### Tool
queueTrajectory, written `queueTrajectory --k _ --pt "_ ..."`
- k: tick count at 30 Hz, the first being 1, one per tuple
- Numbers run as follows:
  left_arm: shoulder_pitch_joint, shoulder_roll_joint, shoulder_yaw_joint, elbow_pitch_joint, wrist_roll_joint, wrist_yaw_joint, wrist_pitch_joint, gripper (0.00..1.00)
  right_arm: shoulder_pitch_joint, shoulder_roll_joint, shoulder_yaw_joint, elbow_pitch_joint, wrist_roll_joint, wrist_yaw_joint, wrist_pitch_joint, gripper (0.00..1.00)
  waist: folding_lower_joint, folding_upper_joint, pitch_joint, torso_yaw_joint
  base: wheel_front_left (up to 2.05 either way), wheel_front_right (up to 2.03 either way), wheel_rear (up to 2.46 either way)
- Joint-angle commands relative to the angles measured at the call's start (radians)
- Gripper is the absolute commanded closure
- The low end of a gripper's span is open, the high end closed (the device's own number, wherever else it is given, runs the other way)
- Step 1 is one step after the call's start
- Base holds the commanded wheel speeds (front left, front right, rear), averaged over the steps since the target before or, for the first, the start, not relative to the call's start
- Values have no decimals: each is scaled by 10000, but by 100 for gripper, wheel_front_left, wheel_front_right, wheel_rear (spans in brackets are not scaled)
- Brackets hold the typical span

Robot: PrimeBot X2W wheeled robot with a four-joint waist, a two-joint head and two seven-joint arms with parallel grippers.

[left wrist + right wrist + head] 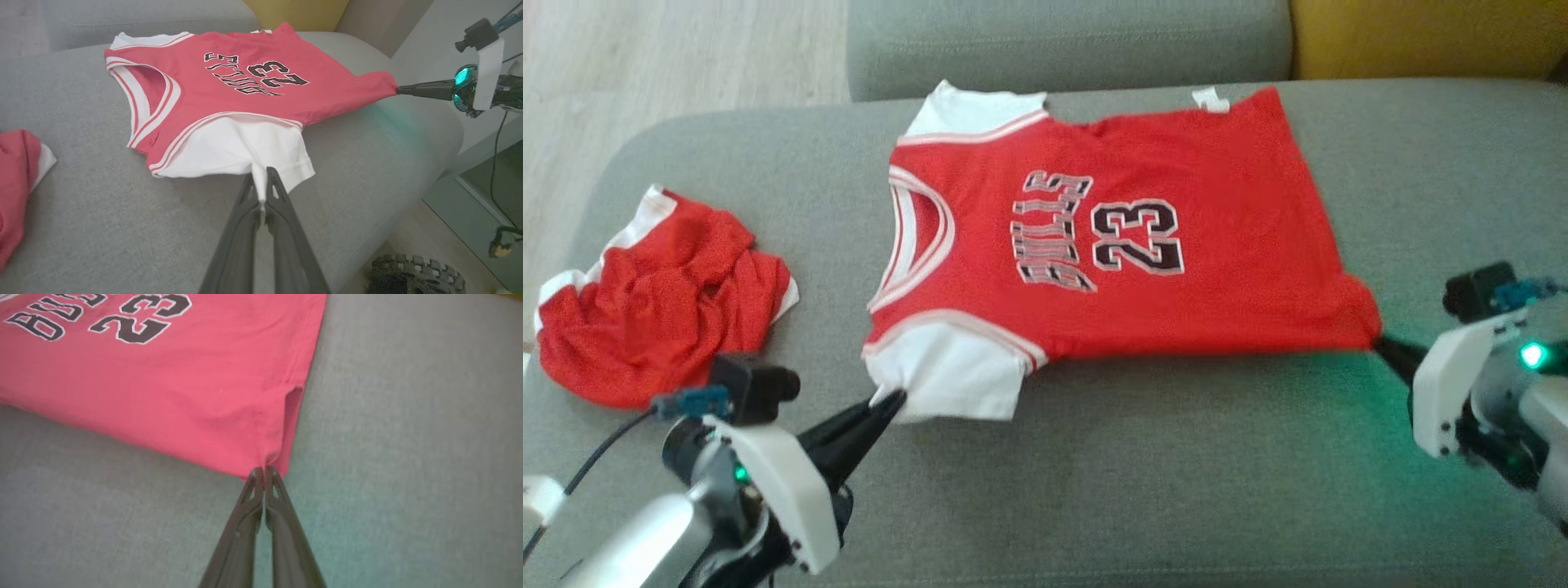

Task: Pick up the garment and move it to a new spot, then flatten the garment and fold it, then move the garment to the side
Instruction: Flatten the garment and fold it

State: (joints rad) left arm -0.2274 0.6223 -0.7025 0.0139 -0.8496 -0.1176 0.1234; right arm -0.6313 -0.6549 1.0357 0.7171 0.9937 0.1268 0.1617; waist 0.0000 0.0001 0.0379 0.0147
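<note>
On sofa: jersey reads "BULLS 23"; left end effector clamps sleeve, right end effector hem.

The left hand reaches up from the lower left on a low, pale forearm, its two dark fingers pressed together on a white sleeve edge of the garment. The right hand comes in from the right edge, its fingers pointing inward and pinched tight on the garment's red hem corner.
</note>
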Motion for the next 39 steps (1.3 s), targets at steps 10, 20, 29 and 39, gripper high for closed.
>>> queueTrajectory --k 10,20,29,39 --pt "509 1473 412 -1647 -750 278 983 100 1043 -1421 317 -1747 2124 39 2752 100 0 -1 -628 -1 0 0 0" --pt "185 1632 630 -2112 -836 503 1226 100 795 -1809 -362 -2342 2231 39 3132 100 0 -1 -159 65 0 0 0" --pt "-1395 1247 665 -1288 -499 312 1549 100 -213 -1398 -996 -1966 1630 39 3136 100 0 -1 712 -40 0 0 0" --pt "-3695 543 326 754 78 -9 1725 100 -1339 -564 -1173 -1269 865 39 3405 100 0 -1 1635 -238 0 0 0"
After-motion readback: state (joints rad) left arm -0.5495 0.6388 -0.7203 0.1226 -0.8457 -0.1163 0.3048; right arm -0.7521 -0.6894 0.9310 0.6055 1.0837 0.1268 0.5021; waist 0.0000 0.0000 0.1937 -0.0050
